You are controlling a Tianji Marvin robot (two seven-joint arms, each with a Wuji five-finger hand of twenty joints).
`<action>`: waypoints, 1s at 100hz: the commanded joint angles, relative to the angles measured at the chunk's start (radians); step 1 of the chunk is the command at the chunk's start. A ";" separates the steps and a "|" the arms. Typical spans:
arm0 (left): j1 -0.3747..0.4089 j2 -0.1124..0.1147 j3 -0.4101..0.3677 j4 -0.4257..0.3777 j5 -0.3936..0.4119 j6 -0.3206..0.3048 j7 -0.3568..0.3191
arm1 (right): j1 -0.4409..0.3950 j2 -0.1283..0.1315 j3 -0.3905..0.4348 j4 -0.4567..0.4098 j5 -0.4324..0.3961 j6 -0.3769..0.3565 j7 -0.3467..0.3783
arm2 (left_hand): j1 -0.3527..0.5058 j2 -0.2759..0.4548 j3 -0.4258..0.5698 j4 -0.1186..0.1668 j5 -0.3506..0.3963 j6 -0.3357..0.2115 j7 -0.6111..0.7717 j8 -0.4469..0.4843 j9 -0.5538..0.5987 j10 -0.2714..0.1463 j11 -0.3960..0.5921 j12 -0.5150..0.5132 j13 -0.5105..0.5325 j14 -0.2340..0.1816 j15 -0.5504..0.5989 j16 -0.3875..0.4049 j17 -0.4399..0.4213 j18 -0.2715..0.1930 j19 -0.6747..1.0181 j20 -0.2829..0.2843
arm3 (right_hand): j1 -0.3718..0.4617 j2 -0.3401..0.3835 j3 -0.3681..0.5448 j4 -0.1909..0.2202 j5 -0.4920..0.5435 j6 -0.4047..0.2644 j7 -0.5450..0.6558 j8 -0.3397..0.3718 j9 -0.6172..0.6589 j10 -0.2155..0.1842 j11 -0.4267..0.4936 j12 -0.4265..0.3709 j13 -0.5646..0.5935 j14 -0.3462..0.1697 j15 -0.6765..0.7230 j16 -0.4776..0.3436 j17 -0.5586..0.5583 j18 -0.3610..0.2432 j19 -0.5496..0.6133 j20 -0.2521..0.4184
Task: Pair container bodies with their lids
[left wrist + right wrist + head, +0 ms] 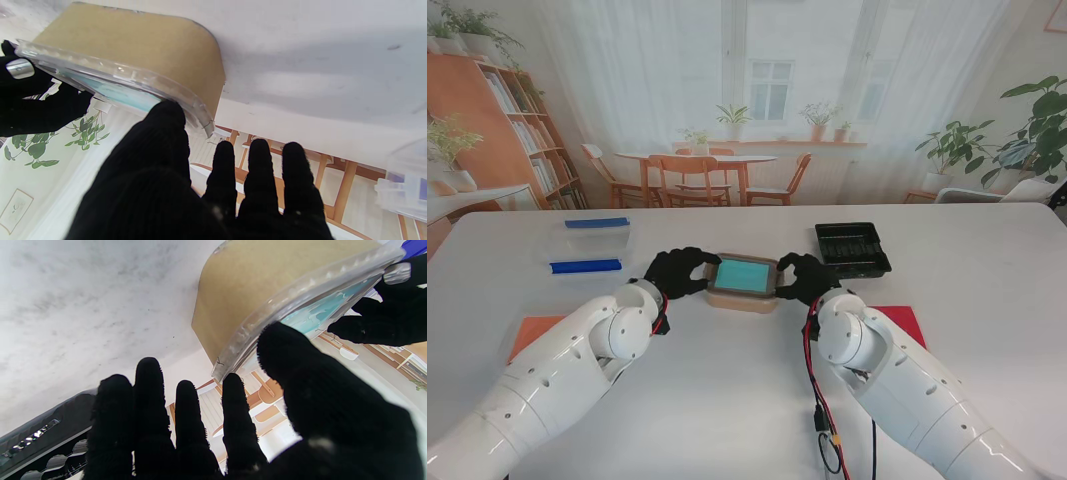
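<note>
I could read no brand, label or writing on anything in my views. My left hand (680,271) and my right hand (808,277), both in black knit gloves, sat on either side of the tan rounded-rectangular container body (741,298) at the middle of the white surface (727,400), with the clear plastic lid with a teal inner panel (743,275) lying tilted on top of it. In the left wrist view the left thumb (166,116) pressed against the lid's rim (133,80) while the other fingers stayed straight and spread, clear of it. The right thumb (280,343) met the opposite rim (300,290) the same way, its fingers likewise splayed. So each hand was mostly open, pinching the lid only by the thumb side. To my far left stood a clear plastic piece with a blue strip (597,233) along both its far and near edges. A black ribbed plastic tray (851,248) sat just beyond my right hand. An orange mat (532,330) and a red mat (902,320) lay under my arms.
</note>
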 commanded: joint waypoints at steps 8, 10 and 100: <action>0.013 0.000 -0.001 0.000 -0.005 0.009 -0.007 | -0.002 -0.001 -0.006 0.007 0.007 0.006 0.021 | 0.004 -0.030 0.025 -0.035 -0.036 -0.005 0.002 0.005 -0.030 -0.022 -0.016 -0.015 -0.036 -0.023 0.023 0.007 -0.006 -0.033 0.017 0.007 | -0.002 0.001 0.007 0.002 -0.012 0.001 0.010 -0.016 0.018 0.002 0.010 0.009 0.019 -0.017 0.019 0.015 0.008 -0.030 0.046 0.020; 0.014 0.000 -0.001 -0.001 -0.006 0.011 -0.008 | -0.001 -0.001 -0.006 0.007 0.007 0.006 0.021 | 0.004 -0.029 0.025 -0.035 -0.035 -0.005 0.002 0.005 -0.030 -0.022 -0.017 -0.015 -0.036 -0.023 0.023 0.007 -0.006 -0.033 0.017 0.006 | -0.001 0.000 0.007 0.002 -0.013 0.002 0.010 -0.016 0.018 0.002 0.010 0.009 0.019 -0.017 0.019 0.015 0.008 -0.030 0.046 0.020; 0.007 -0.015 0.005 0.007 -0.122 0.070 -0.055 | 0.013 0.003 -0.035 0.027 -0.014 0.014 0.036 | -0.016 0.072 -0.147 -0.031 -0.023 0.003 -0.019 -0.006 -0.032 0.000 -0.034 -0.014 -0.039 -0.002 0.008 0.008 -0.005 -0.039 0.008 -0.004 | -0.001 0.004 0.007 0.003 -0.014 0.003 0.012 -0.021 0.013 0.001 0.011 0.009 0.016 -0.018 0.019 0.014 0.008 -0.032 0.045 0.021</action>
